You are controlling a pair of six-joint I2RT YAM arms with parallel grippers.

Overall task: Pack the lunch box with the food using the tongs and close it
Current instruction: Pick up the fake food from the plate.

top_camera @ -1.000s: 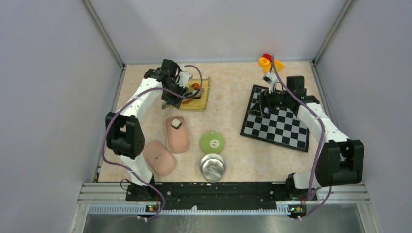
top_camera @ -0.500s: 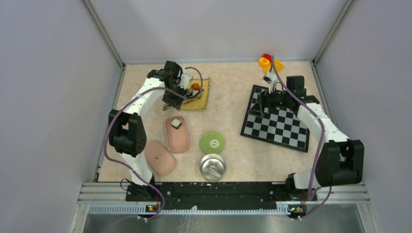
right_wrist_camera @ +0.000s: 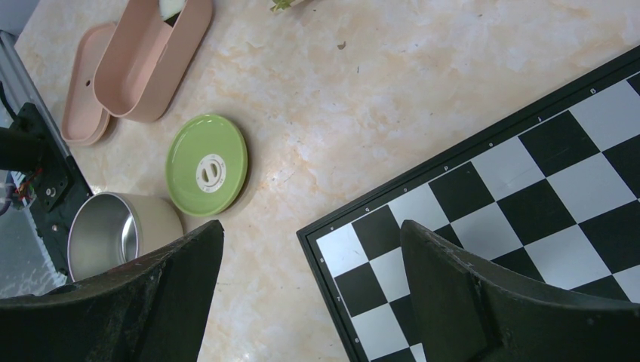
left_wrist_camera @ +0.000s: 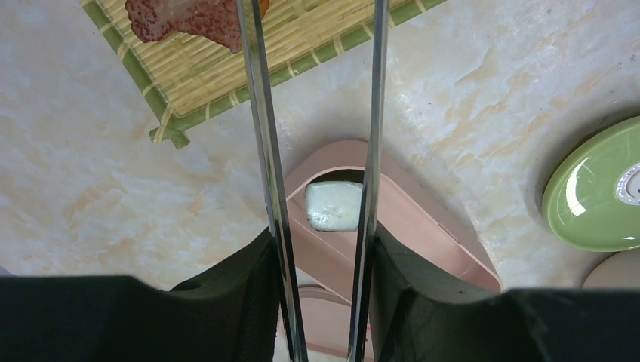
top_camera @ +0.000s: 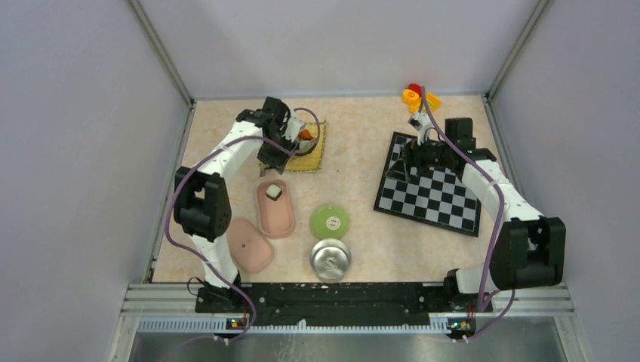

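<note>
My left gripper (left_wrist_camera: 321, 245) is shut on the tongs (left_wrist_camera: 258, 113). Their two silver arms run up between my fingers (left_wrist_camera: 245, 275) and stand apart. The tong tips leave the left wrist view at the top, next to a reddish-brown piece of food (left_wrist_camera: 192, 15) on the bamboo mat (left_wrist_camera: 226, 72). Below the tongs lies the open pink lunch box (left_wrist_camera: 423, 219) with one white sushi piece (left_wrist_camera: 333, 205) inside. From above, the left gripper (top_camera: 278, 145) hangs over the mat (top_camera: 311, 154), beside an orange morsel (top_camera: 305, 135). The right gripper (right_wrist_camera: 309, 234) is open over the chessboard corner, holding nothing.
The pink lunch box lid (top_camera: 247, 245) lies left of the lunch box (top_camera: 278, 215). A green round lid (top_camera: 329, 222) and a metal bowl (top_camera: 330, 259) sit near the front. The chessboard (top_camera: 430, 188) fills the right side, with toy blocks (top_camera: 415, 96) at the back.
The left arm has barely moved, keeping the gripper and tongs over the mat. The right arm has not moved.
</note>
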